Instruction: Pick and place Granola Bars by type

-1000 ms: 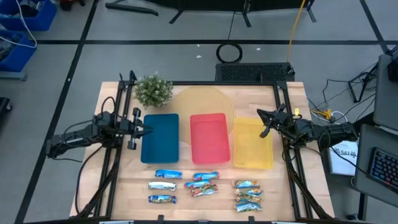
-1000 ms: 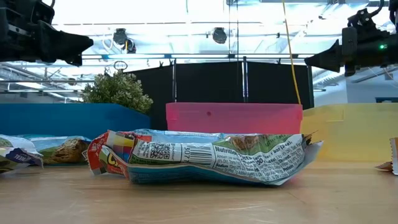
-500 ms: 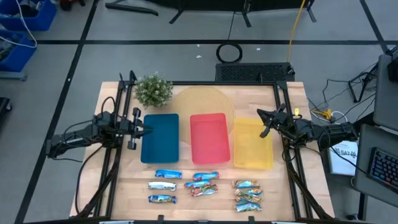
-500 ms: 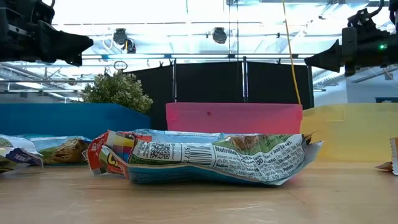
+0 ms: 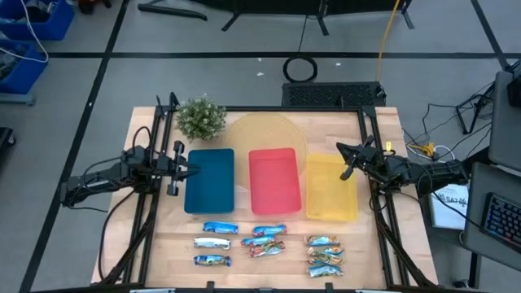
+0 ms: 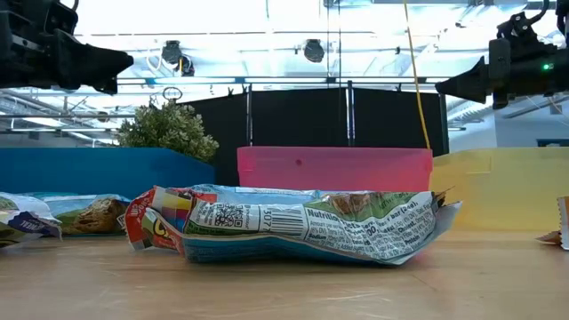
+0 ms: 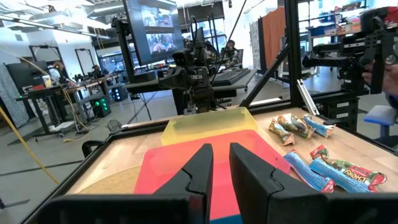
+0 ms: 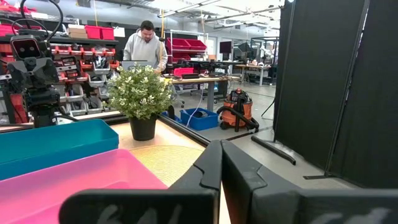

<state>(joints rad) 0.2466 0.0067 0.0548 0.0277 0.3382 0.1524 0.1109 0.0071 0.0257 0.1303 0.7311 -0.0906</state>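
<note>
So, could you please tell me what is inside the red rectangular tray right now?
Nothing visible: the high view shows the red rectangular tray with a bare floor. The foil-wrapped granola bars all lie on the wooden table in front.

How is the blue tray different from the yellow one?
The blue tray is opaque and deep in colour; the yellow tray is pale and looks see-through. The blue tray lies on the left, by the left end effector and a potted plant; the yellow tray lies on the right, under the right end effector. Both are empty rectangles flanking the red tray, with the Granola Bars lying on the table in front.
</note>
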